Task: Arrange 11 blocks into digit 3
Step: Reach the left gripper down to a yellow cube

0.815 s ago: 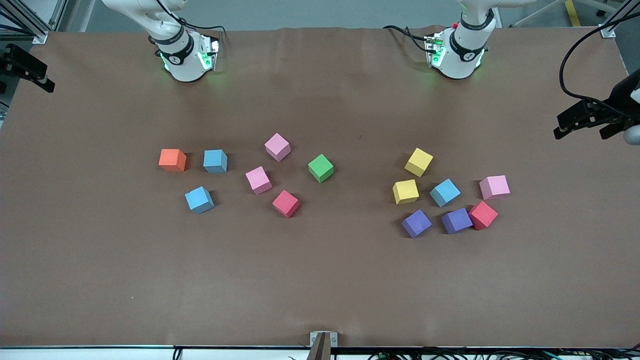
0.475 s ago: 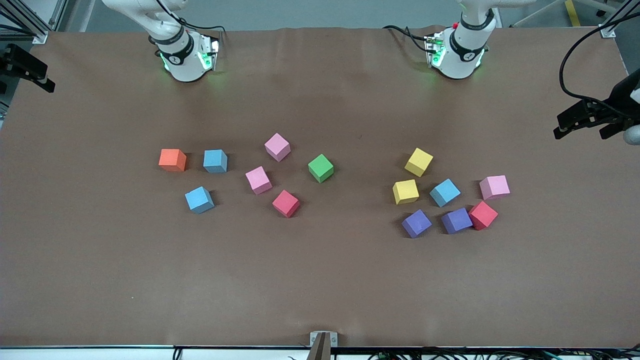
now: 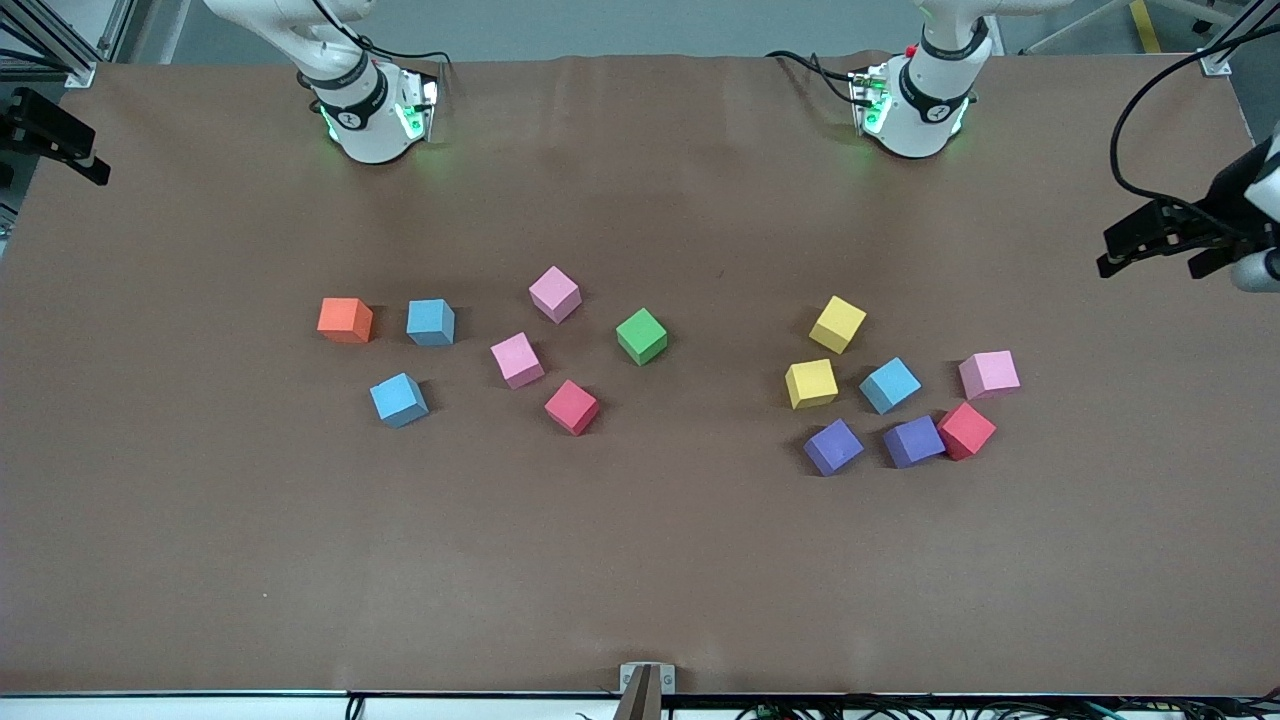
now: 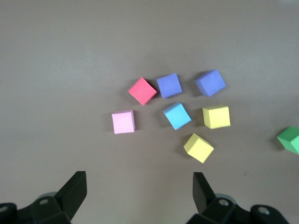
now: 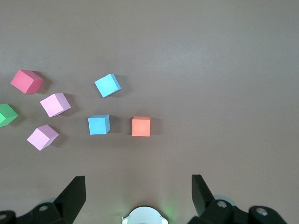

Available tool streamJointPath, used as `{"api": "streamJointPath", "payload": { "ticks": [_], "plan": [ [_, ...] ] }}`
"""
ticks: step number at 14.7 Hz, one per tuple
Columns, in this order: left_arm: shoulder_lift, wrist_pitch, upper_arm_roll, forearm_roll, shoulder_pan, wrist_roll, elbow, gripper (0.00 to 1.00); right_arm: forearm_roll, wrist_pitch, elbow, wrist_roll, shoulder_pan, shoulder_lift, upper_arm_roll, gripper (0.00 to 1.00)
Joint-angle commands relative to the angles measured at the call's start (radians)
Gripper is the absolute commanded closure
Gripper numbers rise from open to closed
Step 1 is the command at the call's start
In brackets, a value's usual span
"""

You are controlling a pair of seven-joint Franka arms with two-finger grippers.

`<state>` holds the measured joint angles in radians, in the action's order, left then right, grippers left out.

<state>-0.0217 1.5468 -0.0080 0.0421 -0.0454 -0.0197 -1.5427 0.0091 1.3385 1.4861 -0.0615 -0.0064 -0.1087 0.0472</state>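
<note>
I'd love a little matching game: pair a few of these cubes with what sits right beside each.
Cubes:
1. orange cube
2. green cube
3. purple cube at the left arm's end
4. left gripper

Descriptions:
A. touches a red cube
B. open, holding nothing
C. beside a light blue cube
D. alone between the two clusters

Pairs: 1-C, 2-D, 3-A, 4-B

**A robotics lab bench**

Two white robot arm bases [image 3: 372, 115] with green status lights stand bolted along one edge of a table [image 3: 640, 560] covered in brown sheet. Aluminium framing [image 3: 60, 45] and loose black cables [image 3: 1150, 110] ring it.
</note>
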Motion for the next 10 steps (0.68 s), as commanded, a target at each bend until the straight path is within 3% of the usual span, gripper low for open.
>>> {"api": "streamJointPath", "payload": {
  "ticks": [1, 4, 8, 10],
  "plan": [
    [0.002, 0.002, -0.061, 0.019, -0.017, -0.002, -0.068, 0.00, 0.008, 0.004, 0.010, 0.008, -0.013, -0.009, -0.007, 0.00],
    [0.002, 0.068, -0.154, 0.019, -0.017, -0.002, -0.176, 0.00, 0.005, 0.005, 0.003, 0.003, -0.013, -0.008, -0.007, 0.00],
    [0.002, 0.280, -0.256, 0.018, -0.017, -0.006, -0.364, 0.00, -0.023, 0.028, -0.003, 0.000, -0.023, 0.065, -0.004, 0.00],
    [0.002, 0.384, -0.288, 0.015, -0.017, -0.006, -0.457, 0.00, -0.038, 0.152, 0.002, -0.001, -0.023, 0.101, -0.003, 0.00]
  ]
}}
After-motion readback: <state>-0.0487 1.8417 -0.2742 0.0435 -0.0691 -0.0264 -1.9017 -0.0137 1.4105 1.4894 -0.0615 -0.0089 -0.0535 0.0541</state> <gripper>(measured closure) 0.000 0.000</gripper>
